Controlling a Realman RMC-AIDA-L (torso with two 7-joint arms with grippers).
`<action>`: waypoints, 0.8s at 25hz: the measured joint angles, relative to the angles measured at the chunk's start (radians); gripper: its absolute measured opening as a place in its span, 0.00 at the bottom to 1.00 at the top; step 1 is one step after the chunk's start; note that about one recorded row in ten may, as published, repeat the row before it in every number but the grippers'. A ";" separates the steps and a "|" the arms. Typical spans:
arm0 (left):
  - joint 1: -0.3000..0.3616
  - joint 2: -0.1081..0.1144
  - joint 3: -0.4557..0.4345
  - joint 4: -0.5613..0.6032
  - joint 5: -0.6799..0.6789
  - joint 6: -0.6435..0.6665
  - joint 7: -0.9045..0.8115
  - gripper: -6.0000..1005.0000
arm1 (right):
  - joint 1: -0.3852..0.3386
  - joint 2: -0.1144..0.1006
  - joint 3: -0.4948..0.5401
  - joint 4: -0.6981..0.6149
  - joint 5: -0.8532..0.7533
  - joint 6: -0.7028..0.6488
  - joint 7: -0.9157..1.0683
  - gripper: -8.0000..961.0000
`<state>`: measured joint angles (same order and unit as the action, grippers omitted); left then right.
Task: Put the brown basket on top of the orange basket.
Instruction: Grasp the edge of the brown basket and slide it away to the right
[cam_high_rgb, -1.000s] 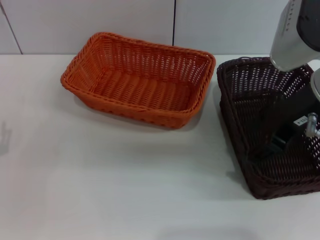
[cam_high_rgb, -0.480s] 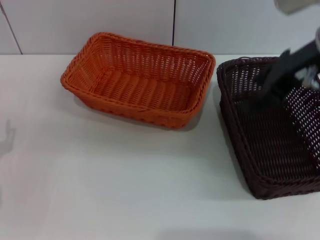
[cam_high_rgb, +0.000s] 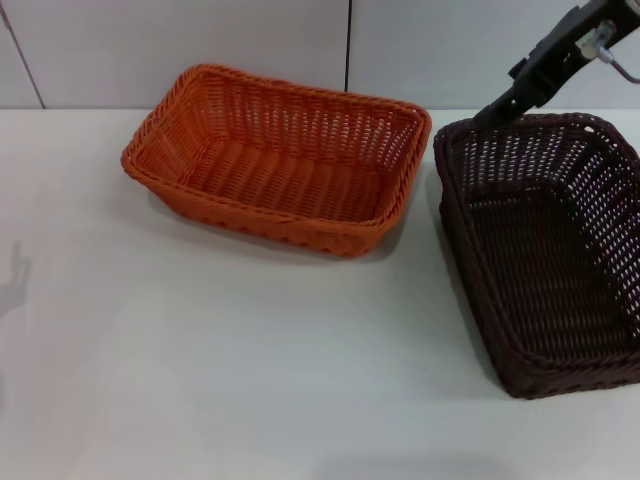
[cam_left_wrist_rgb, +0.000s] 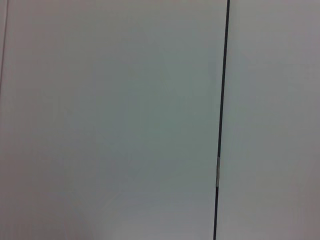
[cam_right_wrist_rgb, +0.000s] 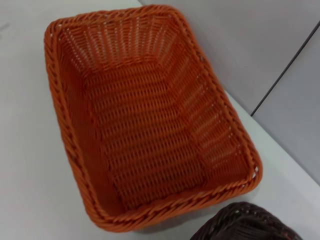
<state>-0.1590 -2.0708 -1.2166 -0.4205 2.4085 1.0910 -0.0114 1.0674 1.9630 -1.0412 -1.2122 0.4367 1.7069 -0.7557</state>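
The orange basket (cam_high_rgb: 275, 160) stands empty at the back middle of the white table (cam_high_rgb: 200, 360), and it fills the right wrist view (cam_right_wrist_rgb: 150, 120). Beside it on the right, a small gap away, sits the brown basket (cam_high_rgb: 545, 250), also empty; one corner of it (cam_right_wrist_rgb: 245, 226) shows in the right wrist view. My right gripper (cam_high_rgb: 505, 100) hangs in the air above the brown basket's far left corner, its dark tip just over the rim, holding nothing. My left gripper is out of view; its wrist camera sees only wall.
A pale panelled wall (cam_high_rgb: 450, 50) with a dark vertical seam (cam_left_wrist_rgb: 220, 125) rises straight behind both baskets. Bare white tabletop stretches in front of the orange basket and to its left.
My right arm has lifted out of the brown basket's inside and swung back and up to its far left corner. Neither basket has moved.
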 joint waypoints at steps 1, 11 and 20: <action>-0.003 0.000 0.000 0.008 0.000 -0.001 -0.001 0.77 | 0.014 -0.008 0.004 0.022 0.002 -0.002 -0.001 0.79; -0.015 0.000 -0.003 0.020 0.000 -0.008 -0.001 0.77 | 0.108 -0.036 0.038 0.108 0.014 0.072 -0.013 0.79; -0.018 0.002 -0.007 0.026 0.000 -0.009 0.001 0.77 | 0.020 -0.025 -0.099 0.025 0.054 0.172 -0.050 0.79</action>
<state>-0.1766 -2.0692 -1.2239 -0.3941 2.4084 1.0825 -0.0108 1.0875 1.9380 -1.1403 -1.1876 0.4910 1.8786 -0.8058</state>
